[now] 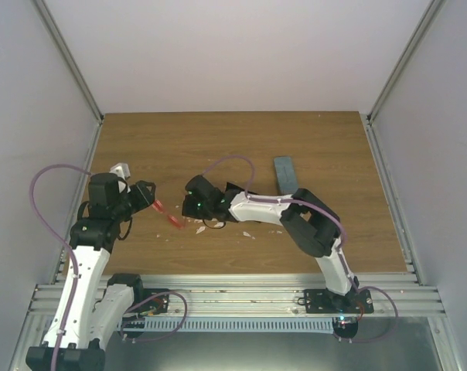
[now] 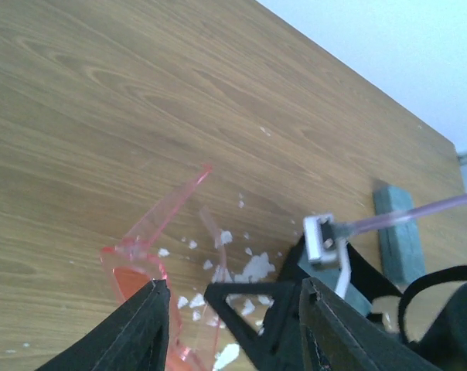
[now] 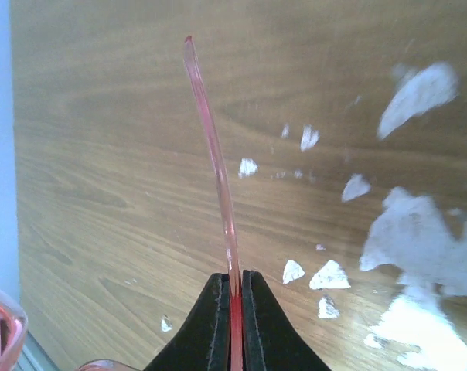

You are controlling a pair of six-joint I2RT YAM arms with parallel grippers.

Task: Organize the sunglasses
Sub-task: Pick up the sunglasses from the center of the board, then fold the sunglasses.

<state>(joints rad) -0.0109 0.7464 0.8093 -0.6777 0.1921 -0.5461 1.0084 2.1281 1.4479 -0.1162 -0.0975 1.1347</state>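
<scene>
Nearest the overhead camera, at 6 o'clock, both arms rise from a metal rail (image 1: 241, 287) at the edge of the wooden table (image 1: 218, 147). The left claw (image 1: 147, 193) points toward 2 o'clock. The sunglasses (image 1: 172, 216), pink-red and see-through, begin right at its tip and run on toward 4 o'clock. The right claw (image 1: 193, 205) comes in from 3 o'clock and meets the far end of the same pair. Its own bulk hides its fingertips here, and the pair is too small to tell lens from temple. White flecks (image 1: 212, 228) dot the wood just below the right claw. A blue-grey case (image 1: 284, 176) lies well apart from it, toward 2 o'clock.

From the left wrist, that claw's two black fingers (image 2: 144, 328) stand partly apart at 6 o'clock. The pink front of the pair lies against the inner face of the 7 o'clock finger, and one temple (image 2: 175, 205) slants up toward 1 o'clock over the wood. The bottom edge cuts off the rest of the front, so whether the fingers press on it or merely flank it cannot be told. Between them pokes a finger of the right claw, at the second temple, which is faint against the flecks.

From the right wrist, its fingers (image 3: 210, 325) are pressed together at 6 o'clock, clamped on a thin pink temple that runs straight up toward 12 o'clock. A blurred pink curve shows in the 8 o'clock corner, cut off by the edge.
</scene>
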